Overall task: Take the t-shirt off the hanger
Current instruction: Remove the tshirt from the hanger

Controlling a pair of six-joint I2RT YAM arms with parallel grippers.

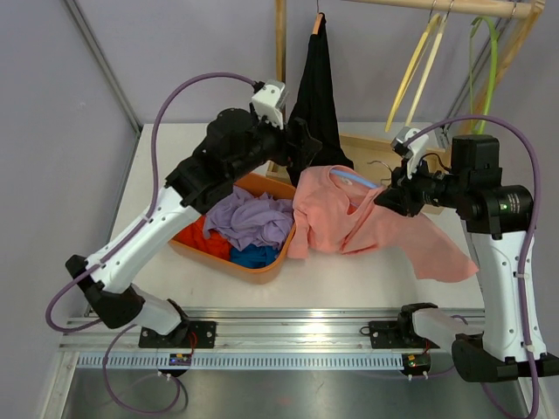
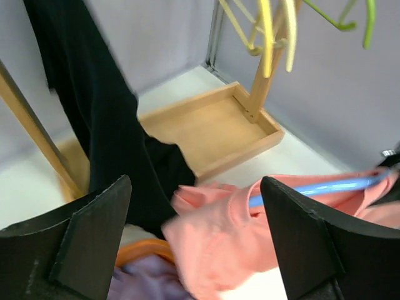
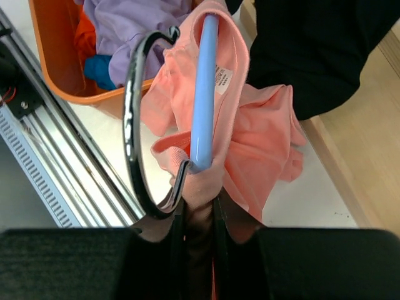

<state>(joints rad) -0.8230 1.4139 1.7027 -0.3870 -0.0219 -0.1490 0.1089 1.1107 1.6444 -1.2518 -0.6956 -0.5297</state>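
Observation:
A pink t-shirt (image 1: pixel 349 223) is draped over a light-blue hanger (image 1: pixel 354 179) held above the table, and one side trails toward the right arm. My right gripper (image 1: pixel 389 194) is shut on the hanger's neck with pink fabric pinched between its jaws. In the right wrist view the blue bar (image 3: pixel 205 94) and black hook (image 3: pixel 132 125) stick out ahead of the gripper (image 3: pixel 200 206), with the t-shirt (image 3: pixel 262 144) bunched around them. My left gripper (image 1: pixel 301 153) hangs open just above the t-shirt's left shoulder (image 2: pixel 219 244), its fingers (image 2: pixel 94 237) wide apart and holding nothing. The hanger (image 2: pixel 312 189) shows at the right.
An orange basket (image 1: pixel 262 271) with purple, blue and red clothes sits under the t-shirt's left edge. A black garment (image 1: pixel 319 87) hangs from the wooden rack behind the left gripper. Behind stand the rack's wooden base tray (image 2: pixel 212 128), yellow hangers (image 1: pixel 419 70) and a green one (image 1: pixel 485 70).

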